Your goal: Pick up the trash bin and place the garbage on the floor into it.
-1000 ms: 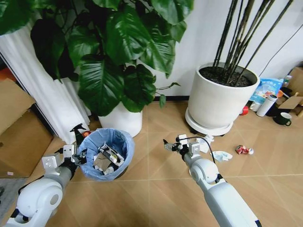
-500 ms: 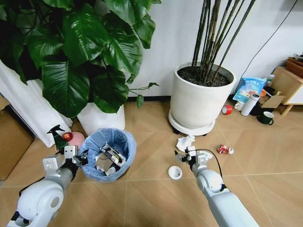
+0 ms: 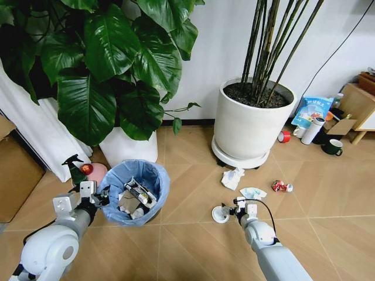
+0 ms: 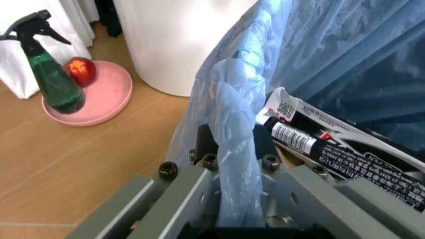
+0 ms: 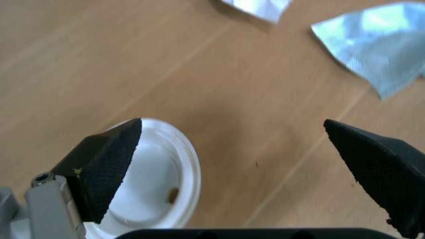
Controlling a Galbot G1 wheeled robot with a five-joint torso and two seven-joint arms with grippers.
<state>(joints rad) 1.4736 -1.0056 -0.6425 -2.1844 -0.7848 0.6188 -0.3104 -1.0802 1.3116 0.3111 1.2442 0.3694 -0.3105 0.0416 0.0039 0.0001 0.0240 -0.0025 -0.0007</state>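
Note:
The trash bin (image 3: pixel 136 188), dark with a crinkly light-blue bag, stands at lower left and holds several wrappers. My left gripper (image 3: pixel 95 196) is shut on its near rim; the left wrist view shows the bag's folded edge (image 4: pixel 232 149) pinched between the jaws. On the floor (image 3: pixel 187 234) lies garbage: a white round disc (image 3: pixel 220 215), crumpled white paper (image 3: pixel 232 177), a blue-white scrap (image 3: pixel 253 192) and a crushed red can (image 3: pixel 278 186). My right gripper (image 3: pixel 235 207) hangs open low beside the disc; one fingertip (image 5: pixel 113 159) overlaps the disc (image 5: pixel 159 194), and the scrap (image 5: pixel 371 40) lies beyond.
Two big white plant pots (image 3: pixel 249 126) (image 3: pixel 129 146) stand at the back wall. A green spray bottle (image 3: pixel 74 170) and a pink plate (image 3: pixel 96 171) with a red fruit sit left of the bin. Cardboard boxes (image 3: pixel 14 175) are far left; a red tape roll (image 3: pixel 284 136), bottle and cups are far right.
The whole picture shifted as the camera turned right. My right gripper has dropped lower and now sits right beside the white disc. The left gripper still holds the bin's rim.

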